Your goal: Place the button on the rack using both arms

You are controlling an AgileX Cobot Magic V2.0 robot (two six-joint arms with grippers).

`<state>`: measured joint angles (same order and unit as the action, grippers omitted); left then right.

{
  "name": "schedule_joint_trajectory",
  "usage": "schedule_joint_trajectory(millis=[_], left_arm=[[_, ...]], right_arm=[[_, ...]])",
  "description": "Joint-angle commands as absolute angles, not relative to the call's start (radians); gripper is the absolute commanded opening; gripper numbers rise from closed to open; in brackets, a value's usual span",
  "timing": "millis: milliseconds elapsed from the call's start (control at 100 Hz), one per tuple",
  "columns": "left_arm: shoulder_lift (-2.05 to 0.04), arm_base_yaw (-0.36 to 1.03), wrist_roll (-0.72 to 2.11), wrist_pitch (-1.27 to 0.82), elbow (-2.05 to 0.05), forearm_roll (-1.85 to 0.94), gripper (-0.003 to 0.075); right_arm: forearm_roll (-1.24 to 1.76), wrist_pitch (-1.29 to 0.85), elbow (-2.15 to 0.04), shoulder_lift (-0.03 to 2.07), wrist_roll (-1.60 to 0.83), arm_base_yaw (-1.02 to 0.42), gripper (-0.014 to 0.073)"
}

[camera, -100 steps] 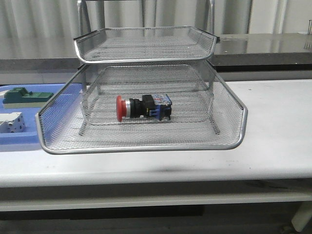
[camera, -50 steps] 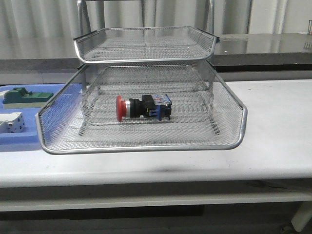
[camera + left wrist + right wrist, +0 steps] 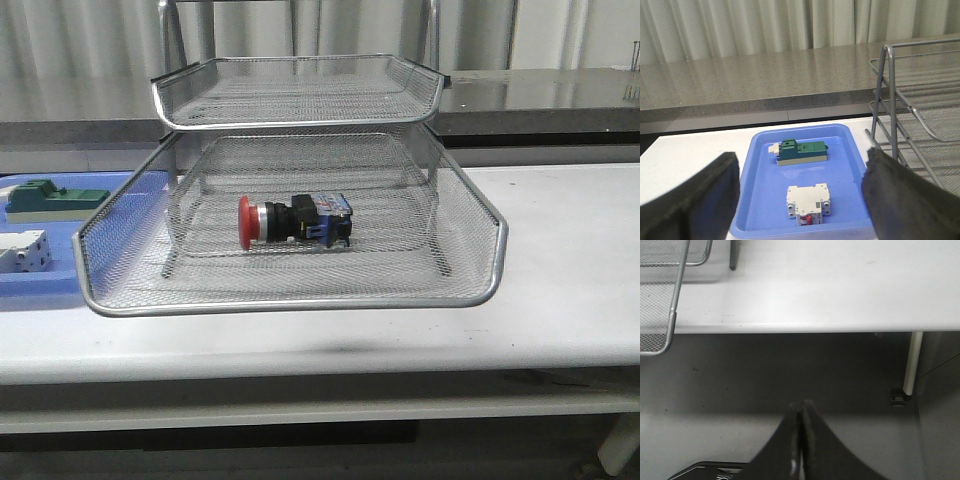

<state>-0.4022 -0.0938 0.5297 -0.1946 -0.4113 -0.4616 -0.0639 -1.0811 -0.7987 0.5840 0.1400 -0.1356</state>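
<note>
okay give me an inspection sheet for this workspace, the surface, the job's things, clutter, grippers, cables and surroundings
Surface: white table, faint dark smudges near its front edge.
Job's things: button lies on its side in the pulled-out lowest tray of the rack, red cap toward the robot's left; the tray above it holds nothing.
Clutter: blue tray to the rack's left, holding a green block and a white block.
Grippers: left gripper open and empty over the blue tray; right gripper shut, empty, off the table's front edge.
Cables: dark cable under the table at the right.
Surroundings: grey counter, pale curtains behind.
</note>
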Motion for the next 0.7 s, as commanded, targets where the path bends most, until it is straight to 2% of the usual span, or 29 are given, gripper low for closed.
schedule_joint_trajectory(millis=[0, 290, 690], left_arm=[[-0.409, -0.086, 0.531, -0.125, -0.437, -0.478, 0.0405], [-0.409, -0.086, 0.531, -0.155, -0.437, -0.478, -0.0023], [-0.409, -0.086, 0.531, -0.155, -0.437, -0.478, -0.002]], right_arm=[[-0.075, -1.032, -0.833, 0.587, 0.133, -0.128, -0.0067], [-0.075, -1.032, -0.833, 0.587, 0.133, -0.128, -0.0067], [-0.075, -1.032, -0.833, 0.587, 0.133, -0.128, -0.0067]])
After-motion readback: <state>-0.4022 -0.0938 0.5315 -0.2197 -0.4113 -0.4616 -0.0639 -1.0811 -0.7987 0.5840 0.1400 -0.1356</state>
